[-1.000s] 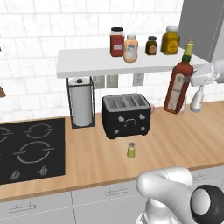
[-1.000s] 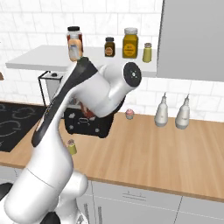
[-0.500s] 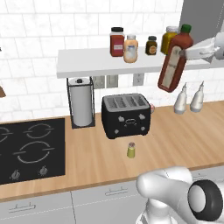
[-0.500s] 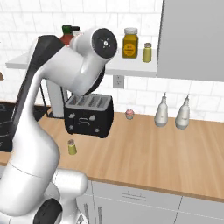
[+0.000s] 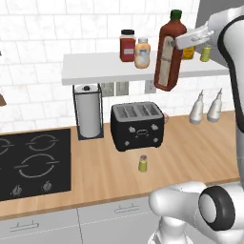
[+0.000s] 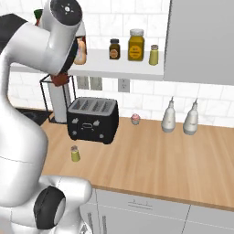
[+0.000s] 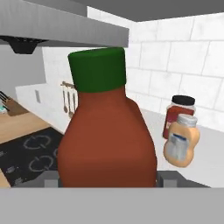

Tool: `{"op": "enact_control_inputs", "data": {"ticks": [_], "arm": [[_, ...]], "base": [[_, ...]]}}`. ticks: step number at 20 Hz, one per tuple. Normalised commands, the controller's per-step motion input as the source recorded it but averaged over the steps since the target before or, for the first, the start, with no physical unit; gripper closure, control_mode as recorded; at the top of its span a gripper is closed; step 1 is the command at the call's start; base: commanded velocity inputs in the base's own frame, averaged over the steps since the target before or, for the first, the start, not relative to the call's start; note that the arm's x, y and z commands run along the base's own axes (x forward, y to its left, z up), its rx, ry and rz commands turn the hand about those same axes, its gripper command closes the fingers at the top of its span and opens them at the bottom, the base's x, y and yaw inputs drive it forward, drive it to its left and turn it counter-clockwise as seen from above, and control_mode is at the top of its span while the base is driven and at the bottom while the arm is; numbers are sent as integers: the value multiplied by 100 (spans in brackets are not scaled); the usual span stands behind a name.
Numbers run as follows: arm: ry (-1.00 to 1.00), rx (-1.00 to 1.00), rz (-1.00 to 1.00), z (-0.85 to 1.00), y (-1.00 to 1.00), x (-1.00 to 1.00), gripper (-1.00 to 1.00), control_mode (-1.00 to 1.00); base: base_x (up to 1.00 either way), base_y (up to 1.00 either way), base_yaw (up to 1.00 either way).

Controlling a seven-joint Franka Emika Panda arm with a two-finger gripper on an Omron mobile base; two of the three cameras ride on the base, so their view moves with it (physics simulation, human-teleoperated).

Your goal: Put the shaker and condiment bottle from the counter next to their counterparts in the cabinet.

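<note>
Left base view: pincer [image 5: 183, 42] clamped on condiment bottle [image 5: 167, 55], held in air in front of the cabinet [image 5: 95, 71] shelf edge, just right of the peach jar [image 5: 142, 52]; long axis near upright, green cap up, tilted slightly. Shaker [image 5: 142, 163] on surface [image 5: 190, 147]. Right base view: arm hides bottle. Hand view: bottle [image 7: 107, 135] fills centre, cap up, red jar [image 7: 178, 114] to its right.

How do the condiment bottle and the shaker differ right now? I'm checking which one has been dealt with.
The condiment bottle is tall, dark red and green-capped; the shaker is tiny, yellow-green and grey-capped. The bottle hangs tilted in the gripper at shelf height; the shaker stands upright on the counter before the toaster.
</note>
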Motion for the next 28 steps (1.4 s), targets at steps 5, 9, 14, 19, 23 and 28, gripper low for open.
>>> {"op": "enact_control_inputs", "data": {"ticks": [5,9,14,19,23,28], "arm": [[-7,0,-32,0,90,17,100,-100],[-1,0,-30,0,62,31,100,-100],[0,10,-25,2,7,37,100,-100],[1,12,-25,2,0,39,100,-100],[0,3,-19,0,0,42,100,-100],[4,0,-14,2,3,77,100,-100]], "base": [[0,0,0],[0,0,0],[0,0,0],[0,0,0],[0,0,0],[0,0,0]]}}
